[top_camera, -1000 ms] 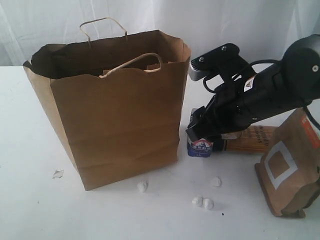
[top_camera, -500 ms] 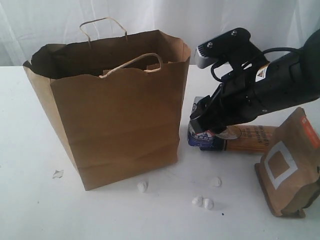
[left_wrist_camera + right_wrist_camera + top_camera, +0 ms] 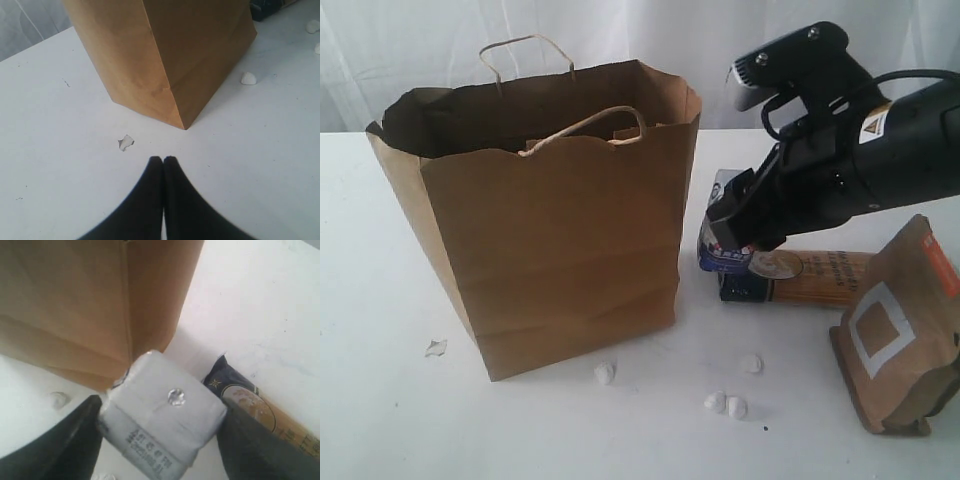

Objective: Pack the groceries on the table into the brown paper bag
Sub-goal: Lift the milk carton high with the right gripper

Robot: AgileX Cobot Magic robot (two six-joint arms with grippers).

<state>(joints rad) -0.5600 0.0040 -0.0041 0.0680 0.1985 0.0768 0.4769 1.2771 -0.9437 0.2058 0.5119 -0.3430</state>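
The tall brown paper bag (image 3: 550, 220) stands open on the white table (image 3: 380, 420). Just right of it my right gripper (image 3: 728, 238) is shut on the small white-blue carton (image 3: 722, 252), lifted off the table; its grey top with a foil seal (image 3: 165, 412) sits clamped between both fingers. Under it lies the dark-blue spaghetti packet (image 3: 810, 280), also seen in the right wrist view (image 3: 250, 405). A brown pouch (image 3: 900, 330) with an orange label stands at the right edge. My left gripper (image 3: 163, 160) is shut and empty, well above the table, some way back from the bag's corner (image 3: 180, 120).
Small white crumbs (image 3: 725, 404) lie in front of the bag and packet, another (image 3: 605, 373) by the bag's base. A torn white scrap (image 3: 436, 347) lies at the bag's left. A white curtain hangs behind the table.
My right gripper has risen and shifted right with the carton, lifting it off the table. The left side has not visibly changed.
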